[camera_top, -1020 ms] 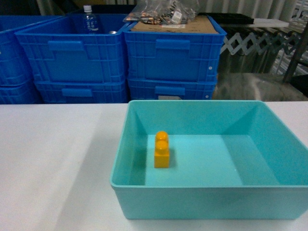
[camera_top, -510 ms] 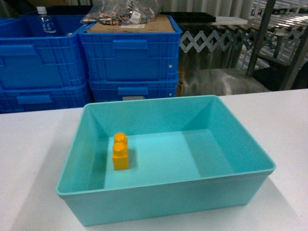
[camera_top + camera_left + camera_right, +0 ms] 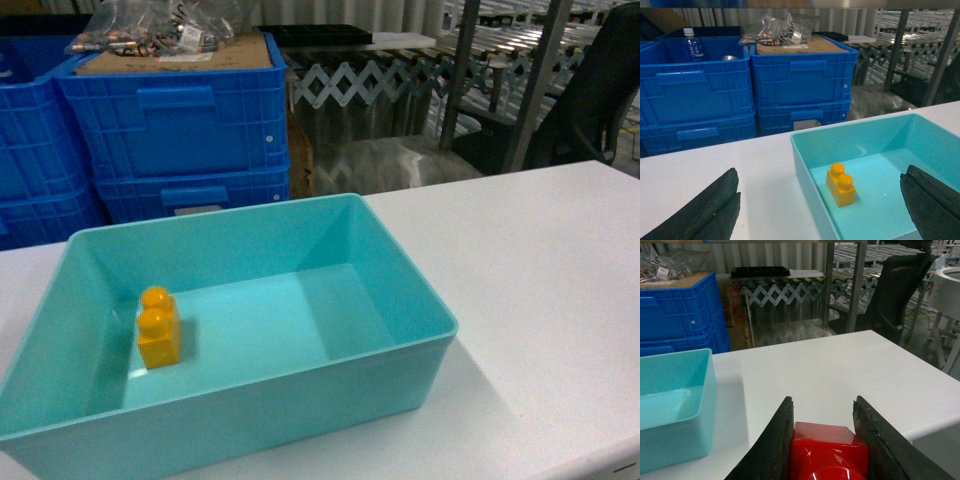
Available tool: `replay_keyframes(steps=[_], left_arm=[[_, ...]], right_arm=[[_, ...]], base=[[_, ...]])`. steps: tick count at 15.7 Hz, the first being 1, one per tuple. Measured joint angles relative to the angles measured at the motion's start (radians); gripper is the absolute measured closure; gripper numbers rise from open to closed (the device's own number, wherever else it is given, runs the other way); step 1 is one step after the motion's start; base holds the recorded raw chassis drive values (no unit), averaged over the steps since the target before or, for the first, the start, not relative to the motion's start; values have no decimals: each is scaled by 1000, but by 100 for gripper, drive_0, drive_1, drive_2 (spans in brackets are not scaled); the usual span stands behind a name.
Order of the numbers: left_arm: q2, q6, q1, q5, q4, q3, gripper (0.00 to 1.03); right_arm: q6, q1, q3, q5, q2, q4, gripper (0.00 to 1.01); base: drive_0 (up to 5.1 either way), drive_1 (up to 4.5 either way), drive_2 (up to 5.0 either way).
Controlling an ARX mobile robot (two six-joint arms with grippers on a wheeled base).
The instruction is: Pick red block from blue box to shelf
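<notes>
Two dark fingers of the right gripper (image 3: 825,440) were clamped on the red block (image 3: 827,452), held above the white table (image 3: 840,370) beside the blue box (image 3: 300,390). Only a yellow brick (image 3: 159,327) was seen inside. The left gripper (image 3: 822,210) was spread wide.

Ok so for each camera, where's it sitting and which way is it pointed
Head: on the robot, slanting down at the blue box on the white table; no body shows.
Left wrist: looks forward past the open left pincer at the yellow brick.
Right wrist: looks forward over the right pincer gripping the red block.
All three share the blue box.
</notes>
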Motion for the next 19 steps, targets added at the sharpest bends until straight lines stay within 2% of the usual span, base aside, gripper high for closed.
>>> replay_keyframes(steps=[19], left_arm=[[0, 0, 0, 0, 0, 0, 5]], right_arm=[[0, 0, 0, 0, 0, 0, 72]], base=[[-151, -151, -151]])
